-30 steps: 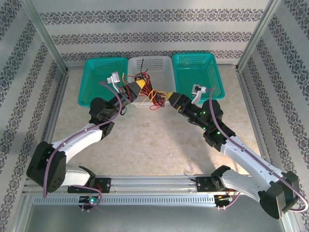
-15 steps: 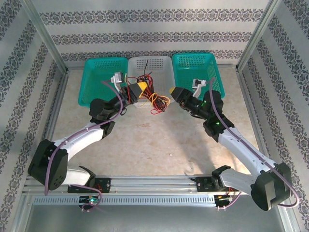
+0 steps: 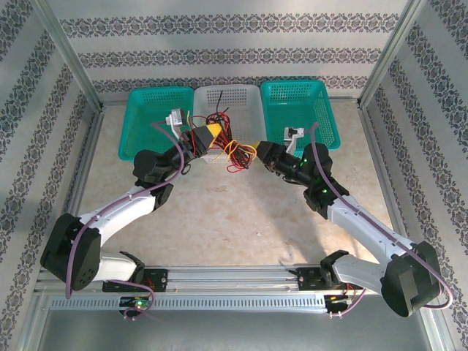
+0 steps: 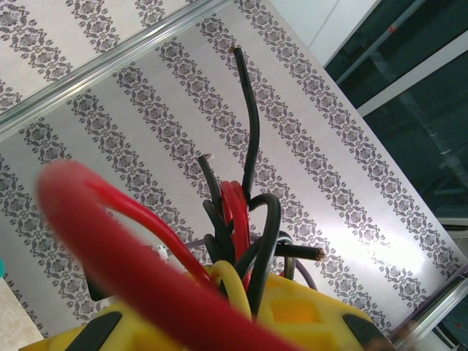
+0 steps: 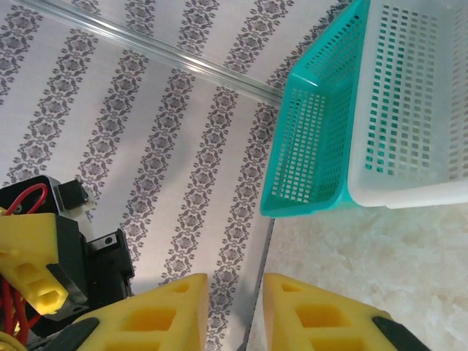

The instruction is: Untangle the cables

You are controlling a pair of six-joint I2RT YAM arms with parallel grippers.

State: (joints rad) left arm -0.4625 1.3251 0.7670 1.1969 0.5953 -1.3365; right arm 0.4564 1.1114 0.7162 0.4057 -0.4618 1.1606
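The cables (image 3: 230,148) are a tangled bunch of red, black and yellow wires hanging in front of the white basket (image 3: 241,99). My left gripper (image 3: 207,136) is shut on the bunch at its left side. In the left wrist view, red, black and yellow cables (image 4: 245,219) rise from between its yellow fingers (image 4: 307,314), and a blurred red loop (image 4: 124,248) crosses close to the lens. My right gripper (image 3: 259,151) sits just right of the bunch, with nothing in it. In the right wrist view its fingers (image 5: 314,314) stand open, and the left gripper's yellow finger (image 5: 33,270) shows at the far left.
A teal basket (image 3: 155,121) stands at the back left and another teal basket (image 3: 300,110) at the back right, flanking the white one. The right wrist view shows a teal basket (image 5: 311,146) beside the white basket (image 5: 417,102). Patterned walls enclose the table.
The right gripper stayed beside the bunch's right end, dropped slightly and closed partway. The cables slackened and now hang from the left gripper, which barely moved.
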